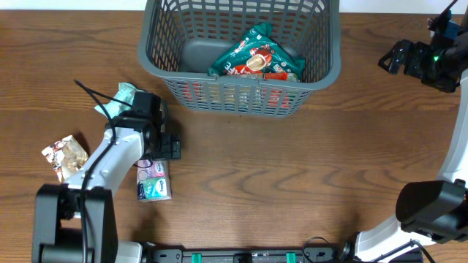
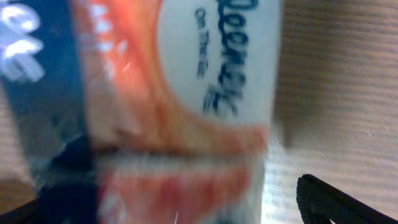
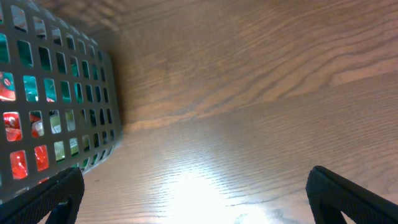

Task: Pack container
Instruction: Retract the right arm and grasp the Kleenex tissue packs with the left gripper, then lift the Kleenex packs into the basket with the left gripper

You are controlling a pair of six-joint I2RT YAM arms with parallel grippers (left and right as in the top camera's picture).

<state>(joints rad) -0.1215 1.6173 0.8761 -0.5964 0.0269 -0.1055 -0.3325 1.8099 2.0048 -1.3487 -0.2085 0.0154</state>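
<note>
The dark grey slotted container (image 1: pixel 333 69) stands at the back centre and holds green and red packets (image 1: pixel 256 58). My left gripper (image 1: pixel 155 159) is low over a white, blue and orange tissue packet (image 1: pixel 153 180) lying on the table. In the left wrist view the packet (image 2: pixel 186 93) fills about the left two thirds of the frame, blurred. The left gripper (image 2: pixel 174 211) is open, and its right finger stands apart from the packet's edge. My right gripper (image 1: pixel 393 58) is open and empty to the right of the container. In its own view the right gripper (image 3: pixel 199 199) faces bare table, with the container's wall (image 3: pixel 56 106) at left.
A light green packet (image 1: pixel 124 95) lies partly under the left arm. A brown and white snack packet (image 1: pixel 64 155) lies at the far left. The wooden table (image 1: pixel 292 168) runs between the arms.
</note>
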